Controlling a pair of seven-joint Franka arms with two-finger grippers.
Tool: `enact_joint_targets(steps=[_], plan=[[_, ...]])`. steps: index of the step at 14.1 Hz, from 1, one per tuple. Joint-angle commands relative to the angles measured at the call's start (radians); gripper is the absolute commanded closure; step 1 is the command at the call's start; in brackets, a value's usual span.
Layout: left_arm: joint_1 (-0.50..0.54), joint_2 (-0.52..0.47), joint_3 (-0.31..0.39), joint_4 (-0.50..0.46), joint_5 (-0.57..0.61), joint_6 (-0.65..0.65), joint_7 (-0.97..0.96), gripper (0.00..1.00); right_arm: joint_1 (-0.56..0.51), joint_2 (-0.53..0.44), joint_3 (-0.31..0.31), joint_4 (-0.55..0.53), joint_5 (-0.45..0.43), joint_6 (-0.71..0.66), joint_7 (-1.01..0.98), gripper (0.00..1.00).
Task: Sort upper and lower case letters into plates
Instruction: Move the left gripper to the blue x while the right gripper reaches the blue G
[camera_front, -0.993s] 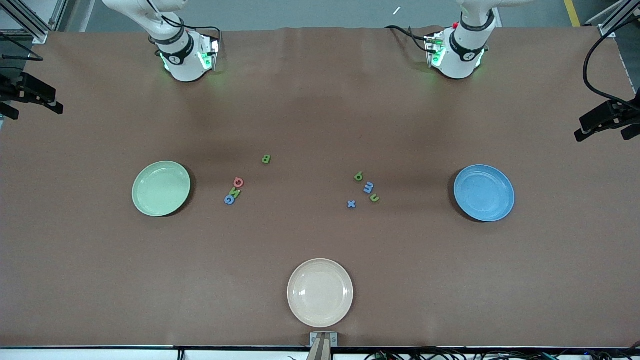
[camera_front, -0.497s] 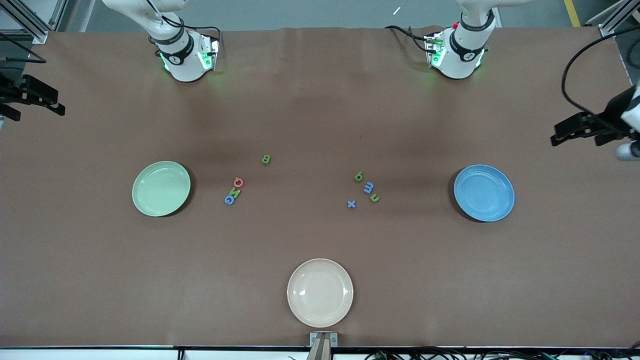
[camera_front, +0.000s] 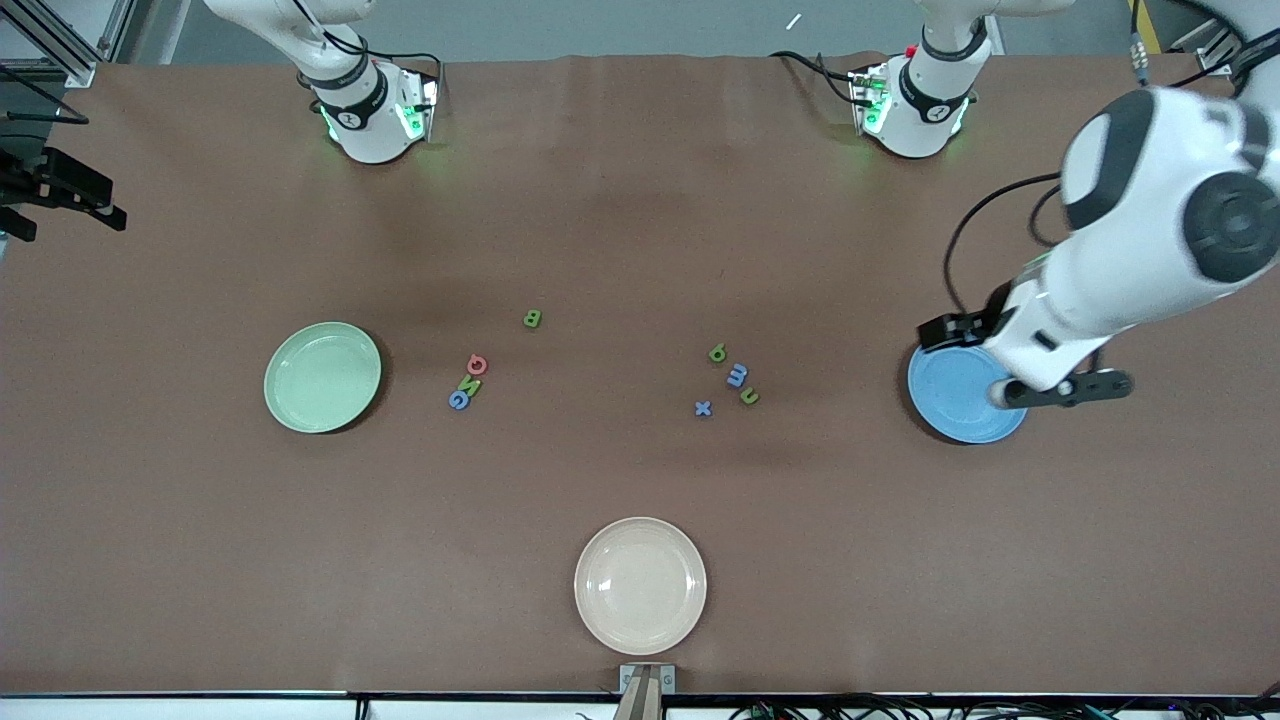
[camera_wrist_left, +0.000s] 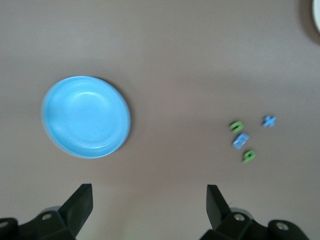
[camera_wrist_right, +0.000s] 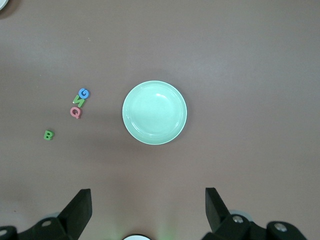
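Pale green plate (camera_front: 322, 377) lies toward the right arm's end, bright blue plate (camera_front: 955, 405) toward the left arm's end. Between them are two clusters of letters. Green B (camera_front: 532, 319), red Q (camera_front: 477, 365), green N (camera_front: 468, 384) and blue G (camera_front: 458, 400) lie beside the green plate. A green letter (camera_front: 717, 353), blue m (camera_front: 738, 375), green n (camera_front: 748, 396) and blue x (camera_front: 703, 408) lie nearer the blue plate. My left gripper (camera_front: 1020, 362) hangs high over the blue plate (camera_wrist_left: 86, 116), open and empty. My right gripper (camera_front: 60, 190) waits high over its table end, open, looking down on the green plate (camera_wrist_right: 154, 113).
A cream-beige plate (camera_front: 640, 585) sits near the table's front edge, midway between the arms. The arm bases (camera_front: 370, 110) stand along the table's back edge. The left arm's bulky white body (camera_front: 1150, 220) looms over the table above the blue plate.
The left arm has swung in from its table end and now hangs over the blue plate. The right gripper and the letters have stayed put.
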Motion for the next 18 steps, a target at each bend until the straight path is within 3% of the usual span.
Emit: enact_joint_targets(steps=[1, 4, 9, 12, 16, 18], plan=[[-0.079, 0.103, 0.005, 0.021, 0.043, 0.122, -0.088, 0.00, -0.008, 0.055, -0.002, 0.022, -0.001, 0.007, -0.002, 0.00], [-0.163, 0.220, 0.005, 0.021, 0.070, 0.261, -0.147, 0.00, -0.011, 0.189, -0.004, 0.028, -0.001, 0.010, -0.005, 0.00], [-0.265, 0.418, 0.005, 0.057, 0.064, 0.489, -0.292, 0.00, -0.089, 0.306, -0.005, 0.040, 0.000, 0.142, -0.007, 0.00], [-0.331, 0.466, 0.018, 0.055, 0.069, 0.531, -0.342, 0.00, -0.070, 0.310, 0.001, 0.037, 0.006, 0.151, 0.127, 0.00], [-0.397, 0.499, 0.049, 0.055, 0.073, 0.543, -0.357, 0.01, -0.022, 0.396, 0.000, 0.025, 0.112, 0.283, 0.289, 0.00], [-0.402, 0.518, 0.052, 0.055, 0.073, 0.574, -0.359, 0.05, 0.025, 0.422, 0.000, 0.004, 0.117, 0.347, 0.436, 0.00]])
